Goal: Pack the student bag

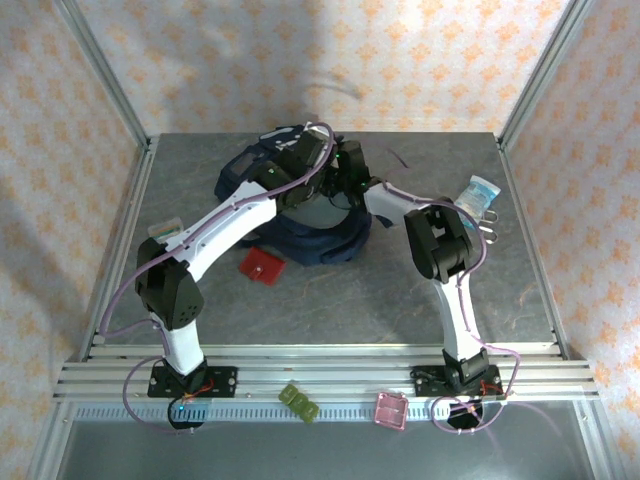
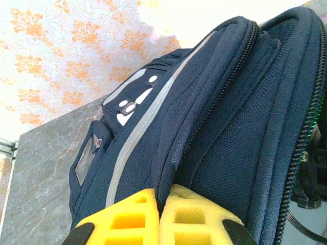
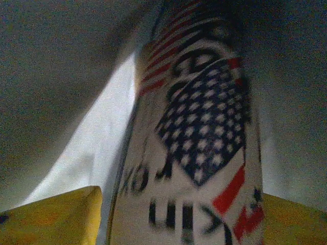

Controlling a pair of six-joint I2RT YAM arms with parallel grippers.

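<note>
My left arm reaches forward over the counter. The left gripper is pressed together on a fold of the student bag, which lies at the back middle of the counter. My right arm bends inward. The right gripper sits inside the dark bag, fingers spread either side of a flag-printed pack.

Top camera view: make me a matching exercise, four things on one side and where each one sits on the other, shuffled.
Things:
1 student bag
2 red square
3 pink square
4 green piece

Places:
A front rail, close to the right arm's base
B table, at the student bag's near edge
C front rail, roughly midway between the arm bases
D back middle of the table

Pairs: 1-D, 2-B, 3-A, 4-C
</note>
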